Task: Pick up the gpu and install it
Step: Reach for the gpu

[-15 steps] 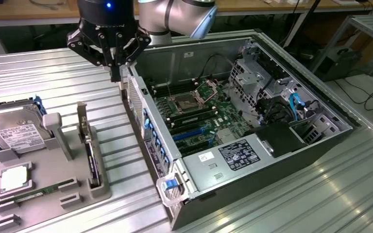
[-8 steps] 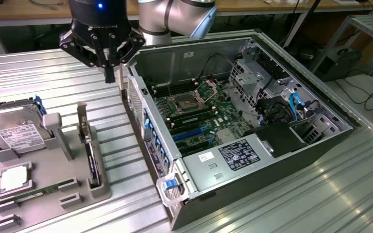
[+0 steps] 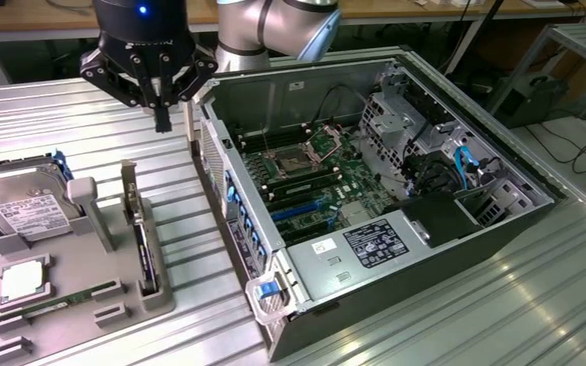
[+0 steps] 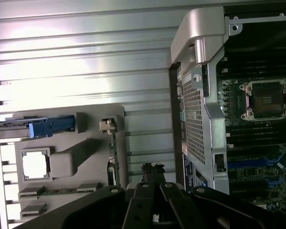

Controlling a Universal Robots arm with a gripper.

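Gripper (image 3: 162, 122) jaws together, empty, over the table (image 3: 49, 114). Gpu (image 3: 146, 255) stands edgewise in grey holder (image 3: 74, 263), nearer, apart from the jaws. Computer case (image 3: 272, 72) alongside.

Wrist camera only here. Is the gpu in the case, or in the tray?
Observer: In the tray. The gpu stands on edge in a slot, with its bracket end nearest the hand.
Operator: Is the hand touching it?
Observer: No. The hand is shut and empty, raised clear above the table, near the corner of the case.
Operator: What's beside the gpu?
Observer: A hard drive lies label up at the exterior view's left of it.
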